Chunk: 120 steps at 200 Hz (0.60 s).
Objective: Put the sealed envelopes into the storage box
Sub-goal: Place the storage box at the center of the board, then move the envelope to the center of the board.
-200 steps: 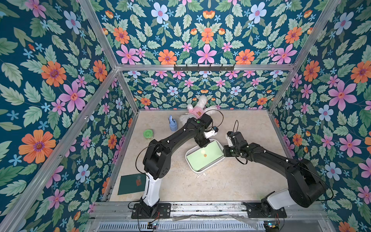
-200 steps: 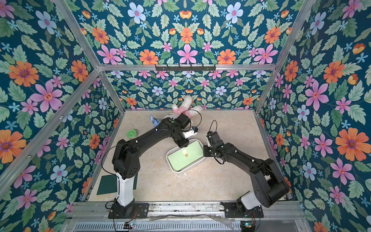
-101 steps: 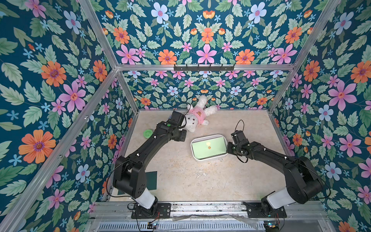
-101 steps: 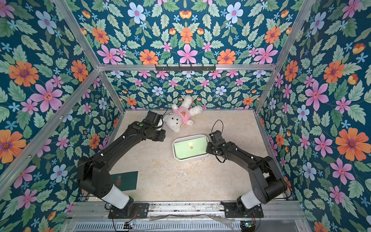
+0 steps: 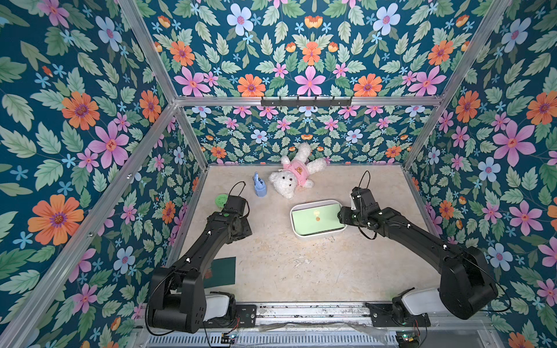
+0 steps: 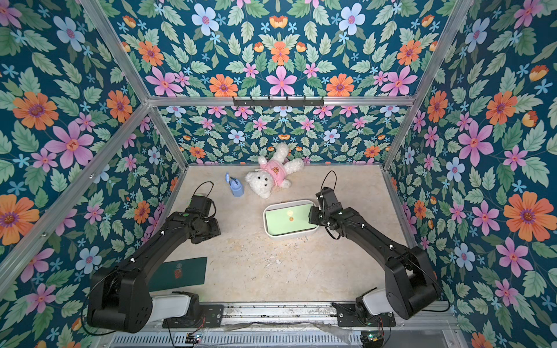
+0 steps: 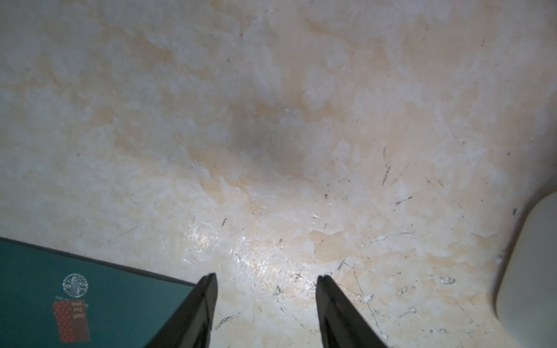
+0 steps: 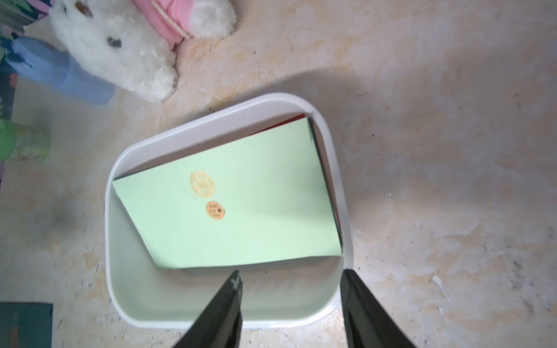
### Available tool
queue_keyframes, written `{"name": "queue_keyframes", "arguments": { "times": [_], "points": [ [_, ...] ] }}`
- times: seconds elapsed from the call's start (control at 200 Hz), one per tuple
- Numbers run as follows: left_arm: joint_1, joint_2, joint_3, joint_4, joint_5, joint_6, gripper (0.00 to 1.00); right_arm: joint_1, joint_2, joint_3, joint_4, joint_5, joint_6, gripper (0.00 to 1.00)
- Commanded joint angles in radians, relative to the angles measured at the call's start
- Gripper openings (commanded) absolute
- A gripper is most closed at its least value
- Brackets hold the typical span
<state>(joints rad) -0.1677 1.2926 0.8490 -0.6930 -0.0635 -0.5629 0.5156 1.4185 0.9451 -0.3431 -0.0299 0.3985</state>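
Just beside right pincer (image 8: 291, 301) (parted): storage box (image 8: 217, 120)

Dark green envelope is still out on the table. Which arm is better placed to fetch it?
Left. The left gripper, jaws open and empty, is right beside the dark green envelope; the right gripper is over the storage box.

Both top views look steeply down from high above the near edge, taking in the whole table (image 5: 301, 265) with the storage box (image 5: 297, 211) near its middle. The right wrist camera looks close down into the storage box (image 8: 211, 120); the left wrist camera catches only its wall (image 7: 530, 265) at the frame edge.
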Motion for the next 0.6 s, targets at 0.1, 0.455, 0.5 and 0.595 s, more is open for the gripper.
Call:
{"name": "queue_keyframes", "arguments": {
  "times": [0.1,0.455,0.5,0.595],
  "points": [
    [0.077,-0.018,-0.076,-0.028,-0.024,-0.131,0.61,0.057,0.027,0.007,-0.012,0.005,-0.03,0.56],
    [0.077,-0.052,-0.21,0.009,-0.017,-0.217,0.6,0.068,-0.016,-0.01,0.047,-0.002,-0.016,0.56],
    [0.077,-0.044,-0.222,0.019,-0.01,-0.212,0.6,0.067,-0.021,-0.008,0.042,0.002,-0.016,0.56],
    [0.077,-0.044,-0.255,0.06,0.011,-0.211,0.59,0.069,-0.032,-0.009,0.037,0.007,-0.015,0.56]
  ]
}}
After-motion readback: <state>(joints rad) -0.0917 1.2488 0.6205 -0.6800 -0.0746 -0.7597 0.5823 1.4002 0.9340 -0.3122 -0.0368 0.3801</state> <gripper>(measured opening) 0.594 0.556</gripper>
